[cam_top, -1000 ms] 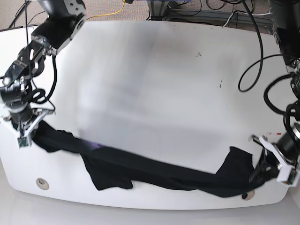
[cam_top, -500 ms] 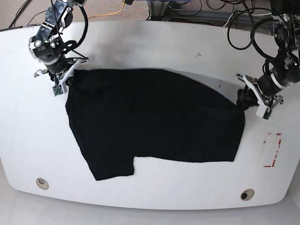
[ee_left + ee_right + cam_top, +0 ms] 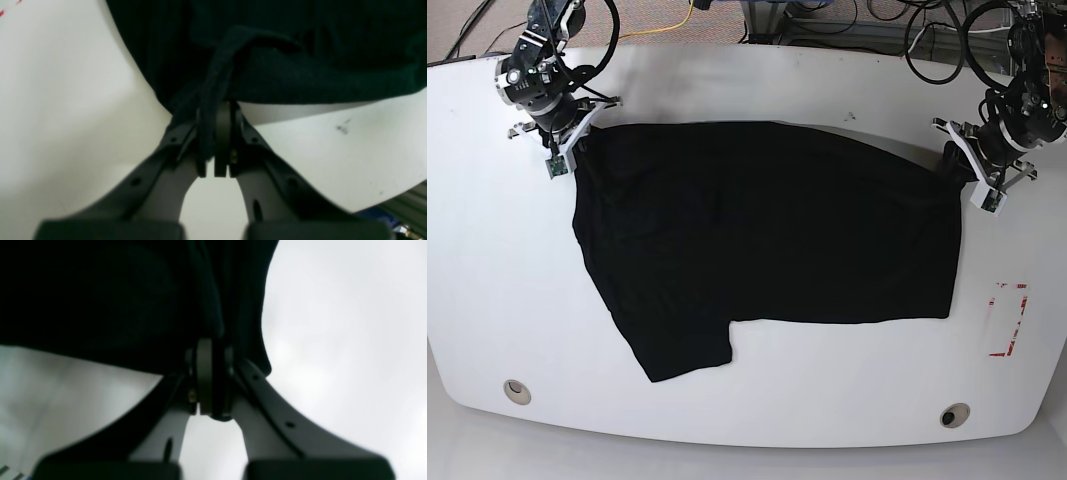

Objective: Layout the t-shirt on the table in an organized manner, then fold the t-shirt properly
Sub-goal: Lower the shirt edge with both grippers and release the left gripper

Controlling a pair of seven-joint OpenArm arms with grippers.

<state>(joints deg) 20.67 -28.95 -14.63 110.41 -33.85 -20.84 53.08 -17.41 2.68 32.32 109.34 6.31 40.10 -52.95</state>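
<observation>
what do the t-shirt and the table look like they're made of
t-shirt: soft black knit cloth, likely cotton, matte; fine ribbing shows at the bunched hem in the left wrist view. table: hard, smooth white surface, probably laminate or plastic, glossy with soft reflections.

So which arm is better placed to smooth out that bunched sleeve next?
Probably the right gripper: it pinches the t-shirt on the sleeve's side, while the left gripper grips the opposite corner.

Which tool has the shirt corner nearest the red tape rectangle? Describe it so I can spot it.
On the white table, find the red tape rectangle at the base view's right edge. Just above it, the left tool pinches the t-shirt corner; the right tool grips the opposite corner.
</observation>
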